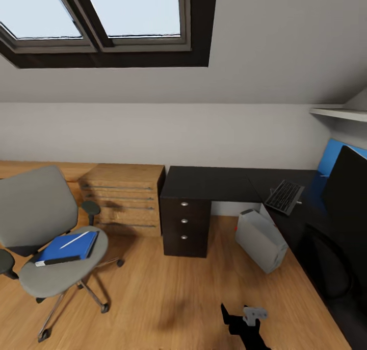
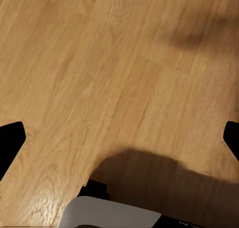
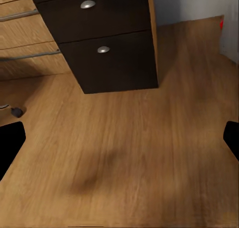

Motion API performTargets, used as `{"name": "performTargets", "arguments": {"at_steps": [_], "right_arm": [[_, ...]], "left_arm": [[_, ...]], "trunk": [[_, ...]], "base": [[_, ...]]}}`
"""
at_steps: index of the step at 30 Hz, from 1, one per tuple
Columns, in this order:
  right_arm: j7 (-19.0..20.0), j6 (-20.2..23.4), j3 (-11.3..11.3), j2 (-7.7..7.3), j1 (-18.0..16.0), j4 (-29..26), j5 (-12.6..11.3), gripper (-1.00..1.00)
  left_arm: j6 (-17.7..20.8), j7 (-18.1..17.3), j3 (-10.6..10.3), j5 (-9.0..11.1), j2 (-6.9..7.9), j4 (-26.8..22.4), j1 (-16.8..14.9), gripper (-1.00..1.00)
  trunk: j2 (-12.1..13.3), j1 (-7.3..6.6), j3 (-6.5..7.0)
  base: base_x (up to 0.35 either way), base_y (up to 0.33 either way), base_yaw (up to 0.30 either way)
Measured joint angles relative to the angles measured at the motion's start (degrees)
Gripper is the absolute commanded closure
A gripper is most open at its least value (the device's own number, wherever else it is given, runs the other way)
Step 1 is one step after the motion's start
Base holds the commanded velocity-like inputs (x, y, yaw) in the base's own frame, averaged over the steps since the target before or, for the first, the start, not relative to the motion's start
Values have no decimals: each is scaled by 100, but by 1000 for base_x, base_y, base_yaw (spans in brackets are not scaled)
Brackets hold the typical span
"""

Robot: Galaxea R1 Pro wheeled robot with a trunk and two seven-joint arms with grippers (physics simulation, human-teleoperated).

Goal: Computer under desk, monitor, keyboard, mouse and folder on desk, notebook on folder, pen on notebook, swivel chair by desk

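Head view — right gripper (image 1: 239, 317) low over floor (image 1: 153, 299), fingers spread.

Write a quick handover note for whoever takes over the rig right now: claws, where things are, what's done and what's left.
Left claw and right claw: both open, empty, over bare floor.
Swivel chair stands away from the desk, beside the wooden drawer chest. On its seat: blue folder with the pen lying on it; a dark book edge shows beneath.
Keyboard and monitor are on the desk. Computer stands on the floor at the desk's inner corner.
Left: folder, notebook and pen to the desk, chair alongside. Mouse not made out.
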Motion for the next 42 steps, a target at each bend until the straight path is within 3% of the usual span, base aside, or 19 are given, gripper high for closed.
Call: {"name": "performTargets", "arguments": {"at_steps": [10,42], "right_arm": [[-167,8,-1,91,0,0,-3,-100],[-192,8,1,152,0,8,-38,-100]], "left_arm": [[0,-2,0,-1,0,0,-5,-100],[-1,-1,-6,-9,-16,0,-7,-100]], "trunk": [[401,-218,185],[1686,-922,761]], "base": [[-308,1,-15],[-338,-34,0]]}}
